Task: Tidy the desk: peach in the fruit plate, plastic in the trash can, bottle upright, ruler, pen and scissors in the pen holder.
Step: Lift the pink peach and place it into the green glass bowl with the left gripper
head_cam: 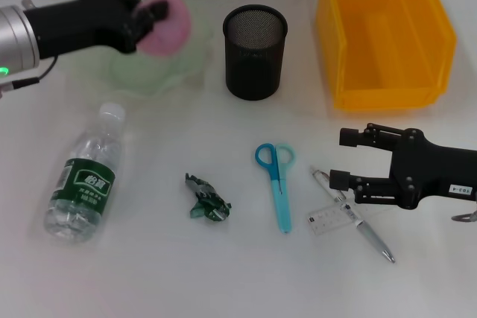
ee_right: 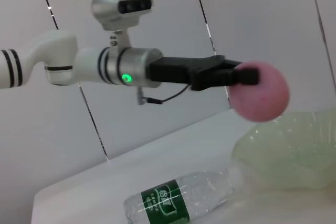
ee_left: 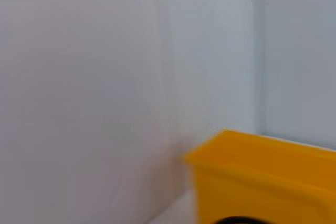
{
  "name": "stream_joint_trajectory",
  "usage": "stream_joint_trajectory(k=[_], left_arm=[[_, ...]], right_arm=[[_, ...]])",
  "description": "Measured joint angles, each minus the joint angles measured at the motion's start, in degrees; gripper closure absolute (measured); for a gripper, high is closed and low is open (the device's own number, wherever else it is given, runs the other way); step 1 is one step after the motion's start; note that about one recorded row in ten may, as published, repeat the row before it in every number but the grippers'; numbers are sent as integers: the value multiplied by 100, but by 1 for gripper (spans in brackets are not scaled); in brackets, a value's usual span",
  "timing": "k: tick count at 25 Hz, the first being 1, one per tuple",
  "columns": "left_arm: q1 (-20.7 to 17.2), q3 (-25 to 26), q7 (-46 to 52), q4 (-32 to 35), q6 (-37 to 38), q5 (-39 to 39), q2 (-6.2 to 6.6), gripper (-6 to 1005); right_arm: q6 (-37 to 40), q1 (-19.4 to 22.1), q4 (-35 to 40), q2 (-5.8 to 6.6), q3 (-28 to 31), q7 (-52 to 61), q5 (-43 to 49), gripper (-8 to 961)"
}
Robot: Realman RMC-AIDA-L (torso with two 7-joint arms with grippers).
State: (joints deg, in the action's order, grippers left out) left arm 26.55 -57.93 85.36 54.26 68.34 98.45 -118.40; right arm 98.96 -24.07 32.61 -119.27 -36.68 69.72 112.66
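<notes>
Objects on the desk [head_cam: 149, 273] count one each: bottle [head_cam: 83, 176] lying on its side, crumpled plastic [head_cam: 208, 199], scissors [head_cam: 277, 180], pen [head_cam: 358, 217] and clear ruler [head_cam: 328, 216] crossing under the pen. Containers number three. Mesh holder [head_cam: 255, 51] stands with nothing seen inside. Yellow bin [head_cam: 384, 31] shows a bare floor. Pale green plate [head_cam: 160, 65] sits at the far left, nothing resting in it. Left tool [head_cam: 149, 18] grips the pink peach [head_cam: 168, 24] in the air just above the plate. Right tool [head_cam: 344, 159] hangs with fingers wide apart, just above the pen and ruler, holding nothing.
</notes>
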Motion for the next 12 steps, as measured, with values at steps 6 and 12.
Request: stream_joint_trajectory(k=[6, 12], left_arm=[[508, 186, 81, -994, -1211, -94, -15, 932], [409, 133, 29, -963, -1114, -439, -28, 942]], right_arm=[[12, -17, 0, 1, -5, 0, 1, 139], [67, -68, 21, 4, 50, 42, -38, 139]])
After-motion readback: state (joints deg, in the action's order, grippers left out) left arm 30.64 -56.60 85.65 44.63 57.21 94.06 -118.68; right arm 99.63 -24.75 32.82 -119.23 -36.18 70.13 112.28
